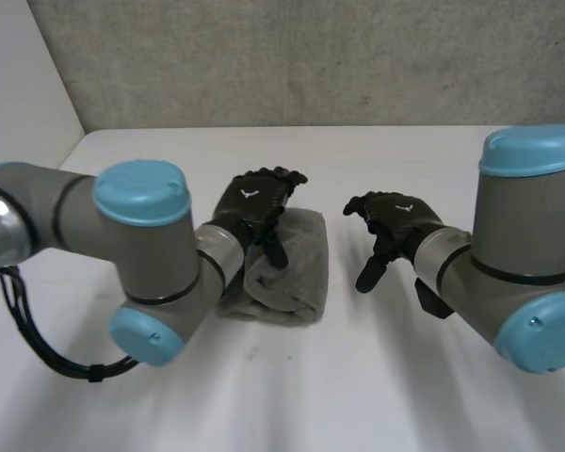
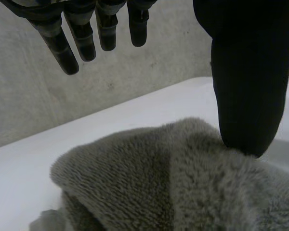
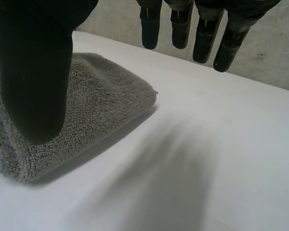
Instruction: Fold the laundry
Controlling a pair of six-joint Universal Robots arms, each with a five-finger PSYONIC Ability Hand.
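Judging from how the grey towel lies, the folding looks largely done: it sits on the white desk as a compact, layered bundle, its near end rolled thick and one corner squared off toward the right arm. What may be left, as far as I can tell, is a last tidy or press, since the left side of the bundle looks a little lumpy (whether another fold is intended cannot be read here).

The left robot hand is over the far part of the towel, fingers straight and spread apart above the pile, holding nothing. Its thumb points down with the tip at the towel's surface; I cannot tell whether it touches or is just above.

The right robot hand hangs over bare desk just beside the towel, clear of it, with fingers relaxed and apart and nothing in its grasp.

Counted: one towel, two robot hands, one desk. No other laundry lies on the desk.
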